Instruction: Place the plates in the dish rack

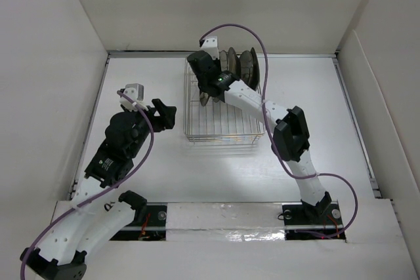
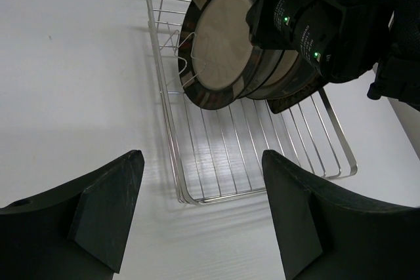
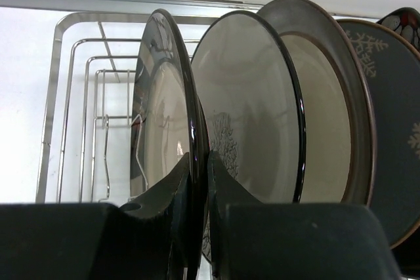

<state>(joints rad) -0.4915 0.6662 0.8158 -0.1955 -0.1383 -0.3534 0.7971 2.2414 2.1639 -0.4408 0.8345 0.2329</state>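
Observation:
The dish rack (image 1: 220, 129) stands at the middle of the table, and several plates stand upright in a row at its far end (image 1: 241, 63). In the right wrist view the row runs, left to right: shiny beige plate (image 3: 157, 116) with dark patterned rim, beige plate (image 3: 249, 109), cream plate with brown rim (image 3: 328, 116), grey plate with white figures (image 3: 394, 155), dark floral plate (image 3: 403, 21). My right gripper (image 3: 197, 181) is shut on the shiny plate's rim, over the rack's far left part (image 1: 209, 73). My left gripper (image 1: 167, 115) is open and empty, just left of the rack (image 2: 262, 162).
White walls enclose the table on the left, back and right. The rack's near half (image 2: 216, 168) holds only bare wires. The right arm (image 2: 328, 18) reaches across the rack from the right, above the plates (image 2: 220, 37).

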